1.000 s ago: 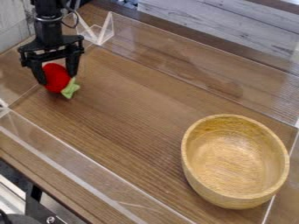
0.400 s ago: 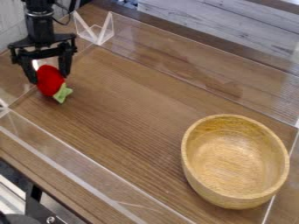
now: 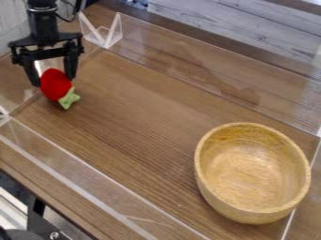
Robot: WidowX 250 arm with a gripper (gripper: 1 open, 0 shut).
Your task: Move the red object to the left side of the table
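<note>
The red object (image 3: 55,86), a small matte red toy fruit with a green leafy bit at its lower right, lies on the brown wood-grain table (image 3: 150,122) near its left edge. My black gripper (image 3: 48,71) points down directly over it, open, with a finger on either side of the fruit's top. The fingers do not squeeze the fruit, which rests on the tabletop.
A large round light-wood bowl (image 3: 252,171) stands at the right front. Low clear acrylic walls (image 3: 75,178) edge the table, one close to the fruit's left and one along the front. A clear upright piece (image 3: 108,34) stands behind the gripper.
The gripper and the fruit have shifted slightly left across the earlier frames. The gripper now sits a little higher above the fruit, still open.
</note>
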